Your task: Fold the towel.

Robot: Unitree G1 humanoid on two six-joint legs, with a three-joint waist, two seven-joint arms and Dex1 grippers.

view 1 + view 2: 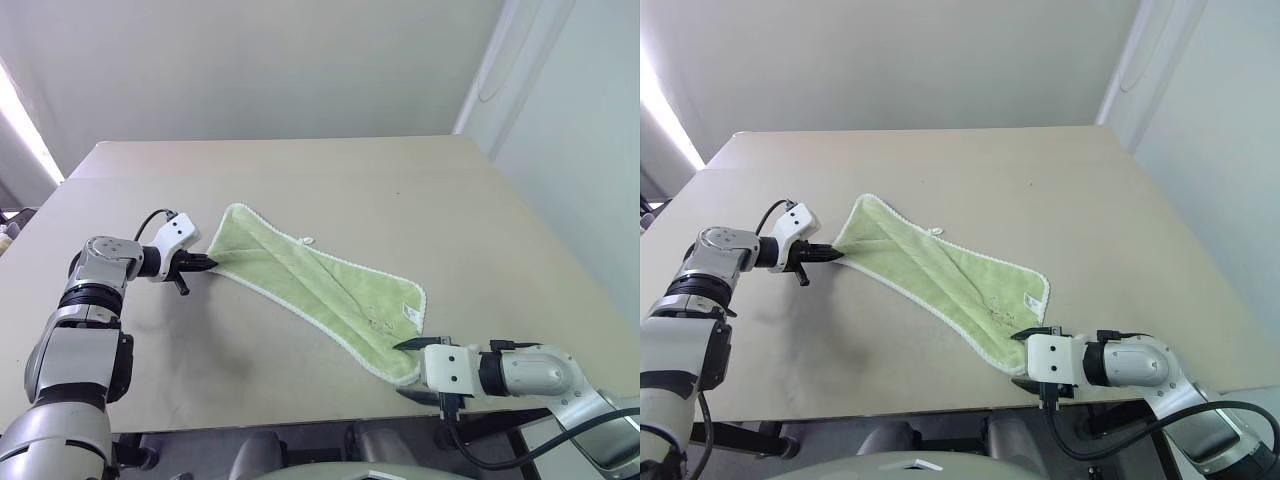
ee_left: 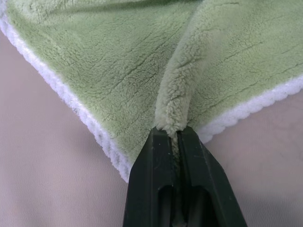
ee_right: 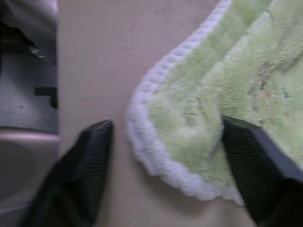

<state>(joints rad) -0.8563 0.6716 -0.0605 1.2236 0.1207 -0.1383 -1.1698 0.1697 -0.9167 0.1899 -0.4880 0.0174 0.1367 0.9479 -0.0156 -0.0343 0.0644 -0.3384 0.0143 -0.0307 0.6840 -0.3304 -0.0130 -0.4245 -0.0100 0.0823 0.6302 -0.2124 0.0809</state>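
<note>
The light green towel (image 1: 310, 285) with white trim lies in a diagonal strip on the table, from far left to near right. A tiny white loop (image 1: 308, 240) shows on its far edge. My left gripper (image 1: 210, 264) is shut on the towel's left corner; in the left wrist view a bunched ridge of towel (image 2: 118, 61) runs into the closed fingertips (image 2: 161, 142). My right gripper (image 1: 402, 369) is open at the near right corner. In the right wrist view the rounded corner of the towel (image 3: 189, 142) lies between the two fingers (image 3: 94, 156), which stand apart.
The beige table (image 1: 300, 180) stretches far and to both sides of the towel. Its front edge (image 1: 260, 425) runs just below my right gripper. A white wall (image 1: 570, 150) stands past the table's right edge. A small white label (image 1: 411, 314) is sewn near the towel's right end.
</note>
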